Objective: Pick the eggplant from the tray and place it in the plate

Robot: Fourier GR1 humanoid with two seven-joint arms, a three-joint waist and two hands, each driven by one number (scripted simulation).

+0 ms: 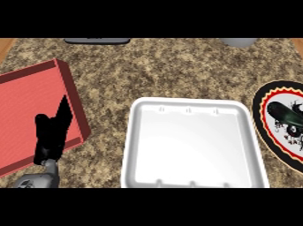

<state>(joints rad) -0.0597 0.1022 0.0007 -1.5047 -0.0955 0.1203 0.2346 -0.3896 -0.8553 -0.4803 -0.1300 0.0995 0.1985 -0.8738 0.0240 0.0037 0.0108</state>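
The light is even and quite bright, and it seems to come from above. The white tray (191, 145) shows a soft pale glow on its floor, with grey shading along its inner walls. The red tray (23, 119) has a darker shaded rim. The speckled counter (167, 70) carries almost no cast shadows. The left hand (52, 132) looks like a flat black shape without highlights.

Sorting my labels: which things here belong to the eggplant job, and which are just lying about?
Job: eggplant, plate, white tray.
Lying about: red tray, grey cup, dark item at the far edge.
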